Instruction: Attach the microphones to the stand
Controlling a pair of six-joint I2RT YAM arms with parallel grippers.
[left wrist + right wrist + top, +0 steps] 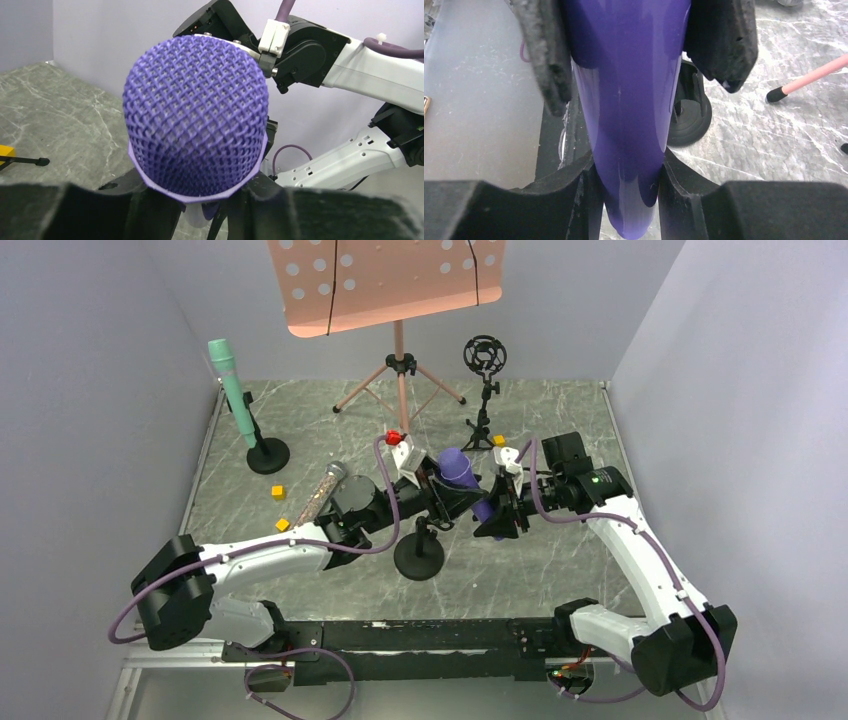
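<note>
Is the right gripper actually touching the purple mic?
Touching. Right wrist view: the right gripper pinches the purple microphone from both sides, with no gap at either finger.

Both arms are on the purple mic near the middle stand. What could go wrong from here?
1. The left end effector and the right end effector both clamp the purple microphone; uneven motion may twist it or make it slip.
2. The stand has a small round base; a sideways push while seating the microphone could tip it.
3. The silver microphone lies beside the left arm and might get knocked.
</note>
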